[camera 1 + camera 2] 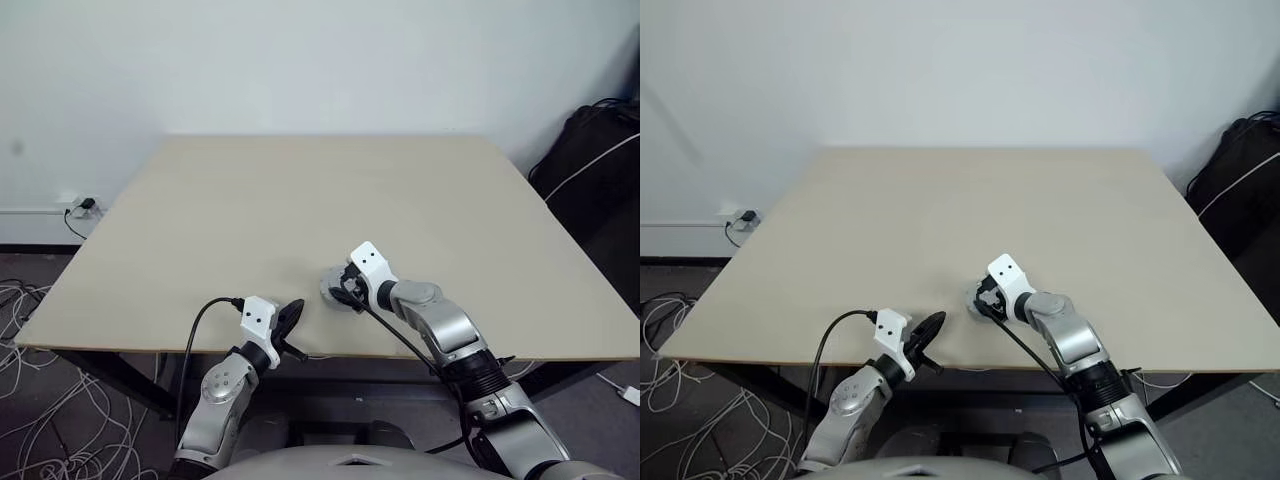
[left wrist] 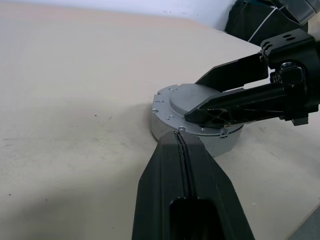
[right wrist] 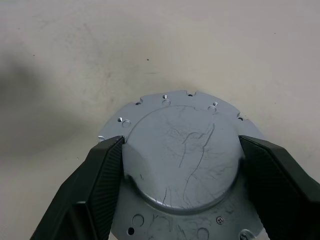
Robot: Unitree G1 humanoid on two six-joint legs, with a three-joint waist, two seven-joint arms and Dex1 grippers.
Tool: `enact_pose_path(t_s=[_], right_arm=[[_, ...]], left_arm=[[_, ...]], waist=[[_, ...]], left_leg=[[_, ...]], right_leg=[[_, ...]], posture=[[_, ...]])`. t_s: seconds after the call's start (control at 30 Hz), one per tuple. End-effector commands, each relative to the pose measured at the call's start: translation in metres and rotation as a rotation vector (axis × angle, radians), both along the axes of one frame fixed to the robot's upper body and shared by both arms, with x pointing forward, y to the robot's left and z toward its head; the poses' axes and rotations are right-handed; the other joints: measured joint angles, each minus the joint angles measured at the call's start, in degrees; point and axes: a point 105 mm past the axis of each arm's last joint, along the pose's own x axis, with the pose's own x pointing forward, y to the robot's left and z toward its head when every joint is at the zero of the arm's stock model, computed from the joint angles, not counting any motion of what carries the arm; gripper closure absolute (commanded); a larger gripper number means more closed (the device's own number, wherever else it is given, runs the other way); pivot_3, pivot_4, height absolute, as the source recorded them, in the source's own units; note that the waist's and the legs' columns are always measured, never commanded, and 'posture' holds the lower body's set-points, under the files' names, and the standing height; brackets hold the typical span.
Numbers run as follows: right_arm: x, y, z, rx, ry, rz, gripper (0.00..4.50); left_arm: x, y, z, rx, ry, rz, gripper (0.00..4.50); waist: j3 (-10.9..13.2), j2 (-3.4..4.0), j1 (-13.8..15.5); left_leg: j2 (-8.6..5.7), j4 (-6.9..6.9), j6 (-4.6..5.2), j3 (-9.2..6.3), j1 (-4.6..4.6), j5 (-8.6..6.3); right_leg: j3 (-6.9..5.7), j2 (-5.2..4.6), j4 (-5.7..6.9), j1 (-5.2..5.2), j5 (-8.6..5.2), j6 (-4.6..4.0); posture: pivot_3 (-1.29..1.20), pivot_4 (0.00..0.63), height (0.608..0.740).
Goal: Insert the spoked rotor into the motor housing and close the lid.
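Two robot arms reach over the near edge of a pale bench (image 1: 300, 190), the only work piece lying between them close to that edge. The right arm stretches forward from the lower right, its wrist bent downward and angled toward the left, so that the right tool (image 3: 181, 156) slopes down onto the lid (image 3: 182, 160), a smooth grey disc with a raised round centre, scratched on top and ringed by small screw holes. Its two black fingers (image 3: 102, 175) stand spread wide, one on each side of that raised centre and touching or nearly touching its rim; whether they press it cannot be told. The lid lies flat on the motor housing (image 2: 160, 127), whose grey metal wall shows beneath it and rests on the bench surface. The left arm comes up from the lower left with its forearm raised and the wrist nearly level, pointing forward and to the right; the left tool (image 1: 290, 318) has its fingers pressed together with nothing between them, the tip near the housing's left side but apart from it. A black cable (image 1: 200, 325) loops from the left wrist down past the bench edge.
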Motion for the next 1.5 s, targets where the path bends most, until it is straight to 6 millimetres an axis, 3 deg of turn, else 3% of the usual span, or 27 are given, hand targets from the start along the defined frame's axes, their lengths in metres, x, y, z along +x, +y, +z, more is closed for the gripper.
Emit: enact_pose_path(t_s=[0.03, 0.2, 0.27, 0.33, 0.4, 0.5, 0.53, 0.57, 0.6, 0.63, 0.67, 0.7, 0.77, 0.83, 0.9, 1.03, 1.23, 1.5], right_arm=[[-0.016, -0.041, -0.04, -0.194, 0.125, -0.09, 1.22], [-0.015, -0.041, -0.041, -0.205, 0.127, -0.089, 1.22], [-0.015, -0.04, -0.041, -0.205, 0.126, -0.089, 1.22], [-0.014, -0.039, -0.041, -0.203, 0.126, -0.088, 1.22], [-0.014, -0.039, -0.041, -0.202, 0.125, -0.089, 1.22], [-0.013, -0.037, -0.04, -0.2, 0.125, -0.088, 1.22], [-0.013, -0.037, -0.04, -0.199, 0.125, -0.088, 1.22], [-0.013, -0.036, -0.04, -0.197, 0.124, -0.088, 1.22], [-0.013, -0.036, -0.04, -0.196, 0.123, -0.087, 1.22], [-0.014, -0.035, -0.039, -0.195, 0.123, -0.086, 1.22], [-0.014, -0.034, -0.039, -0.193, 0.123, -0.084, 1.22], [-0.014, -0.034, -0.039, -0.192, 0.122, -0.083, 1.22], [-0.014, -0.033, -0.039, -0.19, 0.122, -0.082, 1.22], [-0.015, -0.032, -0.038, -0.188, 0.121, -0.081, 1.22], [-0.015, -0.031, -0.038, -0.187, 0.12, -0.079, 1.22], [-0.014, -0.028, -0.036, -0.182, 0.115, -0.075, 1.22], [-0.014, -0.025, -0.035, -0.175, 0.112, -0.074, 1.22], [-0.017, -0.021, -0.035, -0.16, 0.116, -0.067, 1.22]], left_arm=[[0.01, 0.0, 0.018, -0.018, -0.063, 0.018, 4.5], [0.031, 0.011, 0.019, 0.002, -0.024, 0.129, 4.5], [0.044, 0.016, 0.02, 0.041, -0.005, 0.185, 4.5], [0.057, 0.015, 0.021, 0.028, 0.047, 0.182, 4.5], [0.066, 0.009, 0.022, 0.022, 0.097, 0.121, 4.5], [0.079, -0.002, 0.03, -0.038, 0.13, 0.012, 4.5], [0.085, -0.005, 0.033, -0.064, 0.14, -0.006, 4.5], [0.091, -0.007, 0.036, -0.08, 0.139, -0.016, 4.5], [0.094, -0.008, 0.038, -0.089, 0.138, -0.022, 4.5], [0.098, -0.011, 0.039, -0.111, 0.152, -0.039, 4.5], [0.101, -0.015, 0.04, -0.118, 0.171, -0.068, 4.5], [0.102, -0.019, 0.041, -0.136, 0.188, -0.101, 4.5], [0.104, -0.026, 0.042, -0.175, 0.233, -0.165, 4.5], [0.103, -0.033, 0.042, -0.186, 0.269, -0.228, 4.5], [0.102, -0.04, 0.04, -0.184, 0.313, -0.291, 4.5], [0.099, -0.049, 0.036, -0.171, 0.389, -0.378, 4.5], [0.093, -0.055, 0.028, -0.131, 0.472, -0.455, 4.5], [0.091, -0.051, 0.006, -0.002, 0.556, -0.414, 4.5]], waist=[[0.0, 0.0, -0.09], [-0.1, -0.54, 0.24], [0.0, -0.94, 0.37], [-0.06, -1.16, 0.37], [0.2, -0.79, 0.31], [0.02, 0.92, -0.19], [-0.04, 0.74, 0.13], [-0.09, -0.1, 0.34], [-0.04, -0.93, 0.45], [0.02, -1.23, 0.3], [0.14, -0.97, 0.09], [0.15, -0.59, -0.29], [0.0, -0.01, -0.77], [0.02, -0.18, -0.96], [-0.07, -0.34, -1.18], [-0.16, -0.58, -1.6], [-0.05, -0.77, -1.6], [0.01, -0.84, -1.53]], left_leg=[[-0.03, 0.01, 0.0, 0.01, -0.02, 0.0], [-0.06, -0.51, -0.01, 0.62, -0.07, 0.0], [-0.04, -0.89, -0.22, 1.28, 0.08, 0.13], [0.65, -0.9, -0.53, 2.6, 0.23, 0.32], [1.08, -0.7, -0.82, 2.87, 0.01, 0.46], [1.07, 0.43, -1.04, 0.99, -0.85, 0.41], [1.06, 0.17, -1.0, 0.5, -1.42, 0.39], [0.97, -0.42, -0.98, 0.4, -1.66, 0.39], [0.72, -0.8, -1.0, 0.81, -1.16, 0.43], [0.35, -1.33, -1.8, 0.71, -0.24, 1.2], [0.08, -1.16, -2.36, 0.26, -0.16, 1.53], [0.31, -0.58, -2.85, -0.04, -0.26, 1.77], [0.5, 0.21, -2.69, -0.68, -0.87, 1.69], [0.34, 0.13, -1.95, -1.15, -0.94, 1.24], [-0.24, 0.07, -1.89, -1.77, -0.96, 1.23], [-1.16, 0.1, -1.79, -2.33, -0.75, 1.25], [-1.15, 0.08, -1.79, -2.39, -0.73, 1.25], [-1.14, 0.04, -1.73, -2.5, -0.76, 1.22]], right_leg=[[0.01, -0.01, -0.08, 0.03, 0.02, 0.04], [0.43, 0.08, 0.06, 0.19, 0.02, 0.04], [0.77, 0.28, 0.5, 0.39, -0.01, -0.03], [1.22, -0.14, 1.28, -0.15, -0.34, -0.04], [0.76, -0.39, 0.94, -0.66, -0.25, -0.17], [-1.59, -0.85, 0.63, -0.29, -0.08, -0.28], [-1.97, -0.11, -0.04, 0.35, -0.01, -0.09], [-1.79, 0.27, 1.22, 0.65, -0.61, -0.12], [-1.15, 0.78, 2.37, 1.58, -1.45, -0.62], [0.15, 1.37, 1.63, 1.86, -3.05, -0.68], [0.26, 1.02, 1.54, 1.99, -2.92, -0.81], [-0.01, 0.78, 1.57, 2.01, -2.93, -0.87], [-1.09, 0.58, 1.59, 2.13, -2.91, -0.72], [-1.39, 0.77, 0.6, 2.42, -2.59, 0.07], [-1.29, 0.87, 0.0, 2.5, -2.22, 0.69], [-0.42, 0.81, -0.12, 2.44, -1.84, 1.29], [-0.3, 0.82, -0.09, 2.25, -1.82, 1.31], [-0.34, 0.81, -0.06, 2.14, -1.81, 1.31]], posture=[[0.0, 0.0, 0.74], [0.0, 0.0, 0.74], [0.0, 0.0, 0.74], [0.0, 0.0, 0.74], [0.0, 0.0, 0.74], [0.0, 0.0, 0.74], [0.0, 0.0, 0.74], [0.0, 0.0, 0.74], [0.0, 0.0, 0.74], [0.0, 0.0, 0.74], [0.0, 0.0, 0.74], [0.0, 0.0, 0.74], [0.0, 0.0, 0.74], [0.0, 0.0, 0.74], [0.0, 0.0, 0.74], [0.0, 0.0, 0.74], [0.0, 0.0, 0.74], [0.0, 0.0, 0.74]])
